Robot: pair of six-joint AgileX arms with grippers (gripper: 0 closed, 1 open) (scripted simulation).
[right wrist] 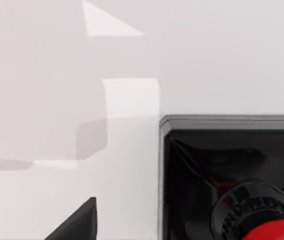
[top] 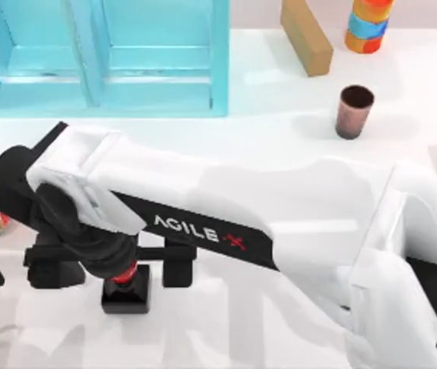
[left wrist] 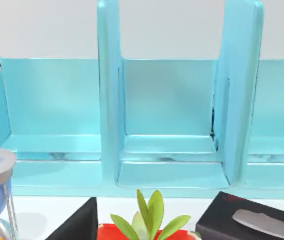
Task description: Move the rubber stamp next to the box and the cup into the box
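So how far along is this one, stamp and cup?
Nothing looks finished yet. In hand: the right gripper is down over the rubber stamp near the table's front left, well away from the blue box. Left to do: the cup stands upright on the table to the right of the box, untouched.

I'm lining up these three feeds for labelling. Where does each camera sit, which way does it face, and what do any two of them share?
Top view: above the table, looking down at the right arm reaching across to the stamp; the cup stands apart, the blue box behind.
Left wrist view: low, facing the blue box's compartments, past a plant and a tissue box; a dark corner of the arm's own.
Right wrist view: just above the stamp, looking down.
Shared: top and right wrist show the stamp; top and left wrist the box.
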